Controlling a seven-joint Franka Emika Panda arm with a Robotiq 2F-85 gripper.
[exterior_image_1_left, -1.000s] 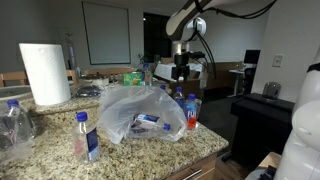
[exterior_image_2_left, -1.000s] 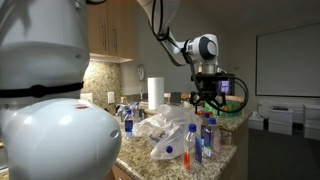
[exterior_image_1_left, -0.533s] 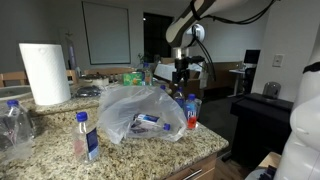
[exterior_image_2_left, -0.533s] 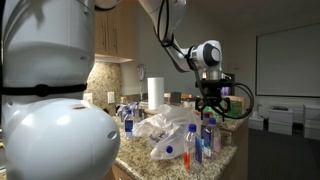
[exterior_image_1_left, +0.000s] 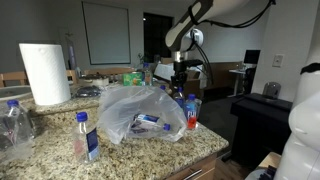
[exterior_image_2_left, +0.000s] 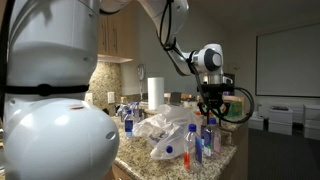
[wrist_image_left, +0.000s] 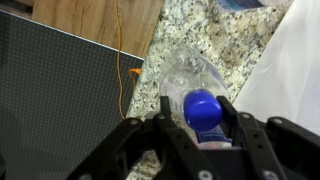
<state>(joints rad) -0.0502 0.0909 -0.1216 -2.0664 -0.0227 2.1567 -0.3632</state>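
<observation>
Wrist view looks straight down on one clear plastic bottle (wrist_image_left: 190, 72) with a single blue cap (wrist_image_left: 203, 104), standing upright on the speckled granite counter (wrist_image_left: 190, 25) near its edge. The gripper (wrist_image_left: 203, 122) has its two fingers (wrist_image_left: 168, 128) on either side of that cap, drawn in close to it. Whether they press on the neck or stop just short of it I cannot tell. One white plastic bag (wrist_image_left: 290, 70) fills the right of this view, just beside the bottle. Beyond the counter's edge sit dark carpet (wrist_image_left: 60, 100) and one thin orange cable (wrist_image_left: 122, 60) lying across the carpet and wood flooring. In both exterior views the gripper (exterior_image_1_left: 180, 86) (exterior_image_2_left: 210, 113) hangs vertically over a small cluster of bottles at the far end of the bag (exterior_image_1_left: 140, 110), where at least two blue-capped ones can be counted, one of them a red-labelled bottle (exterior_image_1_left: 191, 112). One more bottle lies inside the bag (exterior_image_1_left: 150, 122). In an exterior view, one small blue-capped bottle (exterior_image_1_left: 87, 136) stands alone near the front edge, well apart from the gripper, with one crumpled clear bottle (exterior_image_1_left: 14, 125) at the far side. One paper towel roll (exterior_image_1_left: 45, 72) stands upright behind them.
</observation>
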